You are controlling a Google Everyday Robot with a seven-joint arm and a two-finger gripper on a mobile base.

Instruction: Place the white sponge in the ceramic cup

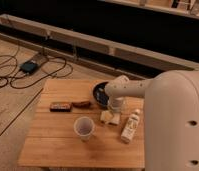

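Note:
The white sponge (108, 117) lies flat on the wooden table (53, 145), right of centre. The ceramic cup (84, 127) stands upright a little to the sponge's left and nearer the front; it is white with a greyish-purple inside and looks empty. My gripper (114, 107) hangs from the white arm, pointing down directly over the sponge's far edge, at or just above it. The arm hides part of the sponge's back side.
A white labelled bottle (130, 126) lies tilted just right of the sponge. A dark round bowl (99, 93) sits behind the gripper. A brown item (82, 104) and a dark bar (59, 106) lie at the left. Cables (28, 67) lie on the floor.

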